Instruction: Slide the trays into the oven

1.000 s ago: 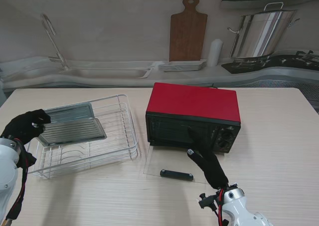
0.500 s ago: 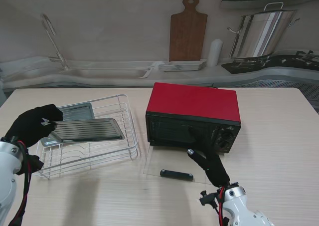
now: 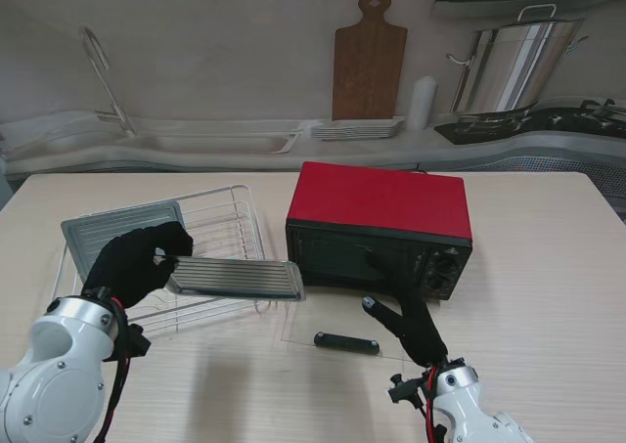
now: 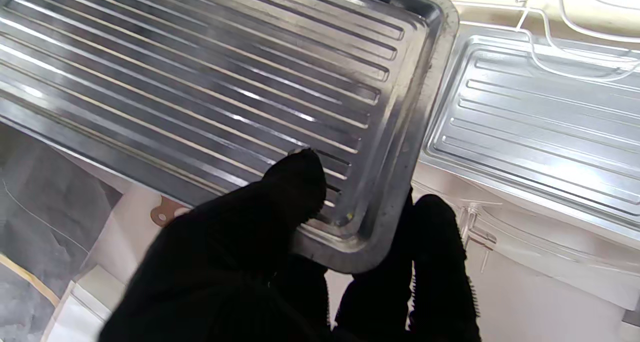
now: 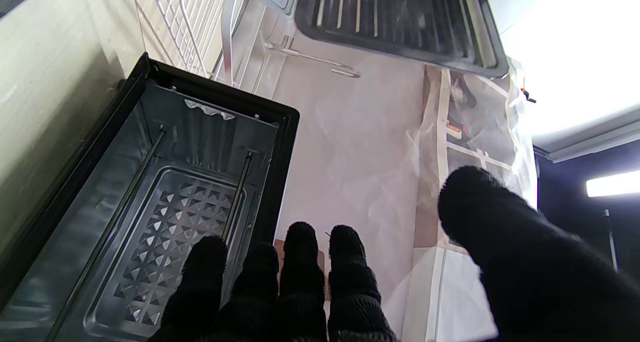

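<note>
Ribbed, brushed metal with a dull sheen is seen on the held tray (image 3: 235, 278), paler matt metal on the second tray (image 3: 122, 226). Thin glossy wire makes up the rack (image 3: 240, 230). Black knitted cloth covers the left hand (image 3: 137, 262). Glossy red enamel tops the oven (image 3: 380, 200); clear glass forms its door (image 3: 333, 318). Pale matt wood grain shows on the table (image 3: 548, 257).
</note>
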`<state>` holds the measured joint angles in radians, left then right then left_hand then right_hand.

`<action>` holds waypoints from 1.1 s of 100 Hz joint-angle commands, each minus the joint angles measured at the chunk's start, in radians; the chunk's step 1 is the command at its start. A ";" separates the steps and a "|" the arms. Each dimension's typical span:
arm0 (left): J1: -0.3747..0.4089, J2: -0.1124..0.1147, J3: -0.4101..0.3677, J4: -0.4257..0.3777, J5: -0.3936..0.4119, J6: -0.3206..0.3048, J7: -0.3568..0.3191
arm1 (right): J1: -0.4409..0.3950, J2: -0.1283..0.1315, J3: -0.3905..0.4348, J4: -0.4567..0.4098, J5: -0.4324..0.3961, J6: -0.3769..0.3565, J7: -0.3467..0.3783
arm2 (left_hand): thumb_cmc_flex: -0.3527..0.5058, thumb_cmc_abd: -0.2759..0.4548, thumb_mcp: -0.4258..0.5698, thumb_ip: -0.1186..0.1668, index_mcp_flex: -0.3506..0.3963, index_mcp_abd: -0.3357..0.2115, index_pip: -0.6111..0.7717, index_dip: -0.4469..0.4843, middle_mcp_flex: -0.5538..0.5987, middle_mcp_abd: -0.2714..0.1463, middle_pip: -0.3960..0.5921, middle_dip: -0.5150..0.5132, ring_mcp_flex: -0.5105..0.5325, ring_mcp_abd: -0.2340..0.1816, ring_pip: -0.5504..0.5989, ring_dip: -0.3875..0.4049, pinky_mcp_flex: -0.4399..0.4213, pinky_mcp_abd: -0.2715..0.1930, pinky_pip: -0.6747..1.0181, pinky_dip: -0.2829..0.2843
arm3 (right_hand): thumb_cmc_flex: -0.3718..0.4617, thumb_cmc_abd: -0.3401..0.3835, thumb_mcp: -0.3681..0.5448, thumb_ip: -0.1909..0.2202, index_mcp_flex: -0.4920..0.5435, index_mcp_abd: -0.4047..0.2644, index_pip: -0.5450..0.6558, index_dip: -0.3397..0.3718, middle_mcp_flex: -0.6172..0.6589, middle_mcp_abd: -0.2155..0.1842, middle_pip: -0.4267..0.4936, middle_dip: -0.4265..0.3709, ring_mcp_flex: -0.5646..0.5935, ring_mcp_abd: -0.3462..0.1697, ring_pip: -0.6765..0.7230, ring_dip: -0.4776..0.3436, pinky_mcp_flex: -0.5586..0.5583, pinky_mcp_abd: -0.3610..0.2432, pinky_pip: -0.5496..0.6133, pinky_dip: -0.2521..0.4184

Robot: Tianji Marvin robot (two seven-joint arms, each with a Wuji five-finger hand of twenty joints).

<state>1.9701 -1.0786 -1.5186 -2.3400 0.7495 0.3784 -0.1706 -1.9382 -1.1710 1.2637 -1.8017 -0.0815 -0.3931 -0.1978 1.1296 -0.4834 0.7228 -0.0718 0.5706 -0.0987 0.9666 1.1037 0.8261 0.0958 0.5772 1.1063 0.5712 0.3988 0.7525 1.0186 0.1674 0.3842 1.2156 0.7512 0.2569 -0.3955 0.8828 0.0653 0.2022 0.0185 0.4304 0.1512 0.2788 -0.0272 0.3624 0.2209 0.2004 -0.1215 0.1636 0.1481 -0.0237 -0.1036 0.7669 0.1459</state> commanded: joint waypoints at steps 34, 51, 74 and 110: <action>-0.030 0.002 0.064 -0.031 0.010 -0.016 -0.073 | -0.007 -0.002 -0.036 0.024 -0.066 -0.036 0.004 | 0.013 0.123 0.122 0.074 0.149 -0.043 0.240 0.150 0.149 0.029 0.304 0.097 0.105 0.018 0.226 0.053 0.011 0.018 0.063 0.030 | 0.074 -0.148 0.125 -0.071 -0.030 -0.045 0.055 0.102 -0.053 0.003 0.140 0.052 0.028 0.015 0.071 0.049 0.048 -0.004 0.077 0.049; -0.050 0.005 0.098 -0.030 0.021 -0.027 -0.083 | -0.003 0.000 -0.047 0.032 -0.096 -0.051 -0.001 | 0.009 0.118 0.127 0.075 0.149 -0.047 0.239 0.148 0.150 0.028 0.303 0.097 0.107 0.015 0.229 0.050 0.014 0.015 0.064 0.033 | 0.130 -0.188 0.115 -0.090 -0.037 -0.041 0.079 0.134 -0.056 0.005 0.183 0.067 0.050 0.029 0.107 0.068 0.082 0.005 0.105 0.067; -0.073 0.009 0.132 -0.022 0.027 -0.031 -0.095 | 0.004 -0.001 -0.069 0.039 -0.117 -0.061 -0.015 | 0.006 0.116 0.131 0.075 0.148 -0.048 0.238 0.148 0.150 0.031 0.302 0.098 0.108 0.012 0.231 0.048 0.017 0.015 0.064 0.035 | 0.159 -0.218 0.115 -0.105 -0.016 -0.032 0.109 0.173 -0.033 0.018 0.249 0.090 0.090 0.056 0.197 0.116 0.146 0.038 0.187 0.115; -0.111 0.015 0.162 -0.006 0.001 -0.032 -0.123 | 0.022 -0.011 -0.112 0.055 -0.115 -0.074 -0.051 | 0.001 0.112 0.138 0.076 0.147 -0.049 0.238 0.148 0.154 0.037 0.303 0.100 0.113 0.010 0.239 0.049 0.022 0.013 0.068 0.040 | 0.232 -0.277 0.189 -0.131 0.183 -0.049 0.172 0.188 0.171 0.042 0.255 0.096 0.244 0.087 0.253 0.144 0.273 0.070 0.252 0.153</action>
<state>1.8639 -1.0607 -1.3611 -2.3401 0.7556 0.3502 -0.2680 -1.9116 -1.1682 1.1613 -1.7487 -0.1959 -0.4574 -0.2562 1.1140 -0.5012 0.7452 -0.0718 0.5746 -0.0987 0.9666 1.1037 0.8383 0.0958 0.5775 1.1124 0.5826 0.4011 0.7783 1.0186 0.1862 0.3887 1.2274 0.7654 0.4452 -0.6450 1.0343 -0.0245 0.3507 -0.0010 0.5954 0.3289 0.4197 0.0015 0.6147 0.3044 0.4018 -0.0332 0.4010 0.2784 0.2249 -0.0202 0.9941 0.2807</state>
